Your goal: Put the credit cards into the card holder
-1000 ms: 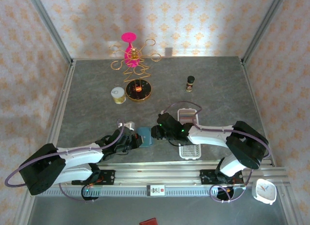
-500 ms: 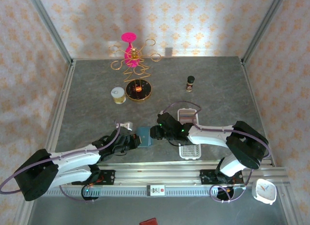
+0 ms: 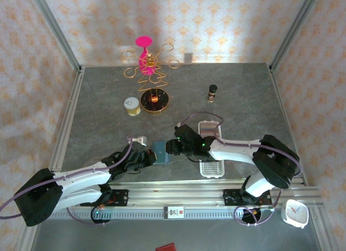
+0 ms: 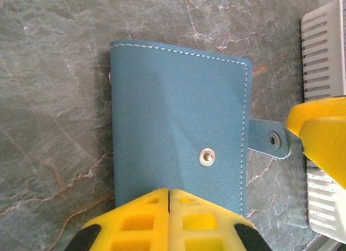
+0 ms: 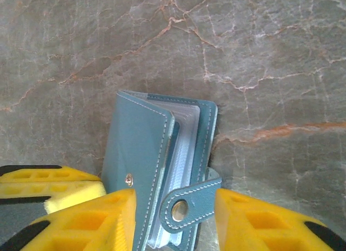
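Since the earlier frame, the left arm had been swung outward at its elbow, and the right gripper [image 5: 174, 203] had been eased a little wider. The holder [image 4: 178, 121] had been nudged slightly away from the tray [image 3: 211, 169].

Nearest, left of the tray, the left gripper [image 4: 168, 199] was seen with its fingers pressed together. Nothing was pinched between them, and the tips were laid on the holder's near edge. The holder lay flat on the table just left of the tray. It was ajar, with its cover raised a little and pale sleeves shown inside. On the tray side of the holder, the right gripper was spread, with the unsnapped tab [image 5: 186, 205] lying loose between its fingers.

Well beyond the tray, a tin [image 3: 131, 105], a gold stand [image 3: 154, 86] and a bottle [image 3: 212, 92] were left untouched.

The step in hand was judged to be the opening of the holder, one arm pinning it while the other worked the flap. For the next move, the cover would need to be caught by the right fingers and folded fully back, the holder being held down meanwhile, before any cards could be slid in.
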Robot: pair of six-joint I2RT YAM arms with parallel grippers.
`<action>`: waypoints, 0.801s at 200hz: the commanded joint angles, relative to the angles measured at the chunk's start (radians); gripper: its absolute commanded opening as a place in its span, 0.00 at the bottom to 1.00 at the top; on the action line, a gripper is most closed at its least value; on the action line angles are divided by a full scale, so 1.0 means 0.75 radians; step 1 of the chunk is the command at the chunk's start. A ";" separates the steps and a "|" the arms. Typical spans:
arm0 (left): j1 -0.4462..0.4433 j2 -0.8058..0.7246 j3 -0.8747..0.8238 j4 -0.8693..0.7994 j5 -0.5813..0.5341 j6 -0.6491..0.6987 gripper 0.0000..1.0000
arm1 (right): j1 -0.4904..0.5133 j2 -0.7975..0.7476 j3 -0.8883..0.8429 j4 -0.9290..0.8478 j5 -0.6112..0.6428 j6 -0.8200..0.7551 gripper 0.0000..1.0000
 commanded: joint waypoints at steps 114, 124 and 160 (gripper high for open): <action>-0.004 0.045 -0.043 0.024 -0.021 -0.015 0.00 | 0.031 0.064 0.078 -0.094 0.082 -0.028 0.23; -0.004 0.043 -0.043 0.023 -0.019 -0.016 0.00 | 0.031 0.068 0.078 -0.096 0.085 -0.029 0.20; -0.005 0.039 -0.049 0.026 -0.021 -0.019 0.00 | 0.031 0.049 0.078 -0.093 0.094 -0.019 0.12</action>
